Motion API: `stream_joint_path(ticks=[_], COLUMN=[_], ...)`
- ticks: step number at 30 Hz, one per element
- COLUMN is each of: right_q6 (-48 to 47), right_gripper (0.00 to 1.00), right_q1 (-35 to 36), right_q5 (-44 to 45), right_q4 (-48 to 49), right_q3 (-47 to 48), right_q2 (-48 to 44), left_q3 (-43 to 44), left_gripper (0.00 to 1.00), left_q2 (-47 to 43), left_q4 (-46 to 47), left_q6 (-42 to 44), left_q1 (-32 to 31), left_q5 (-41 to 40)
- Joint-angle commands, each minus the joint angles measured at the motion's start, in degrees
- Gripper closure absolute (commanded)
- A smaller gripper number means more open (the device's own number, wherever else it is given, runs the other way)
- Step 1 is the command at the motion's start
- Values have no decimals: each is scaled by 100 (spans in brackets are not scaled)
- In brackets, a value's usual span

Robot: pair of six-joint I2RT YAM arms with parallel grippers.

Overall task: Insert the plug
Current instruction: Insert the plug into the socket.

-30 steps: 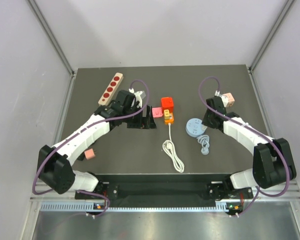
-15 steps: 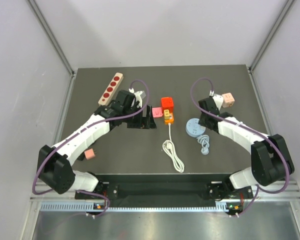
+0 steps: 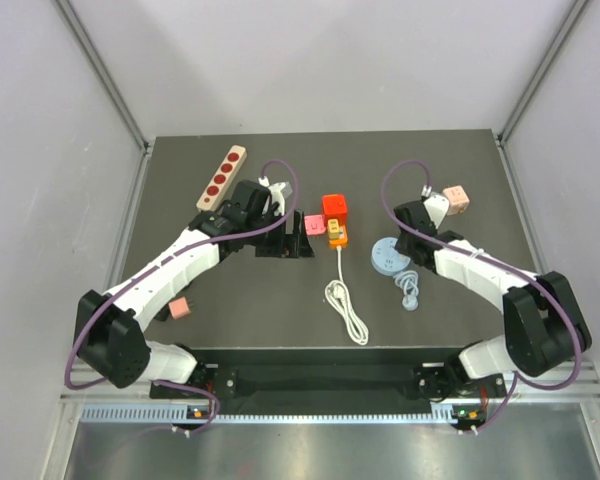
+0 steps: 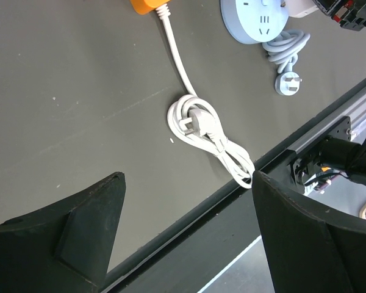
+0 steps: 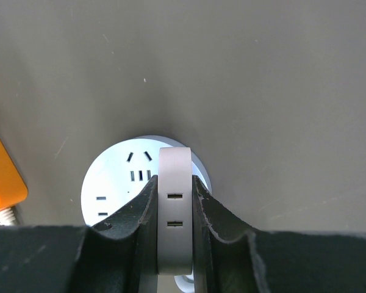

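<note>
The small bright red plastic cube plug (image 3: 334, 207) sits mid-table at the far end of the short orange power strip (image 3: 336, 235) (on it or merely against it, I cannot tell). To its left, the left gripper (image 3: 292, 240) hangs with jaws spread wide, holding nothing. To its right, the right gripper (image 5: 174, 186) pinches a slim white slotted plastic block (image 5: 174, 235) above the round pale-blue socket hub (image 5: 119, 177).

The white-shelled left arm (image 3: 170, 268) and right arm (image 3: 480, 268) have bulky black joint housings, the largest at 8 and 4 o'clock in the top view. A thin purple cable (image 3: 280, 172) loops along each arm. The left end effector (image 4: 189, 235) and right end effector (image 5: 174, 201) have matte black, wedge-shaped fingers.
</note>
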Motion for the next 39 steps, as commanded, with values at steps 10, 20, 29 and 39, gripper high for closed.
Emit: stream_joint_path(ticks=[10,20,29,39], right_q6=[564,968,1232,1478], right_gripper=[100,100,100,100], right_q1=[227,429,544,860], right_q5=[-930,-1396,-1835,-1809], right_q4=[-1673,-742,-346,-205], right_q3=[-971,-1638,-1945,-2043], right_q2=[-77,-656,-964,-824], left_q3=[39,250,311,1014], left_gripper=[17,32,51,77], left_q2=[47,854,1619,2771], left_q4=[368,1220,2187,2486], left_q6=[-165,-1043,-1360,-1448], left_q1=[-218,-700,-973,-1483], left_q5=[200,578,429,218])
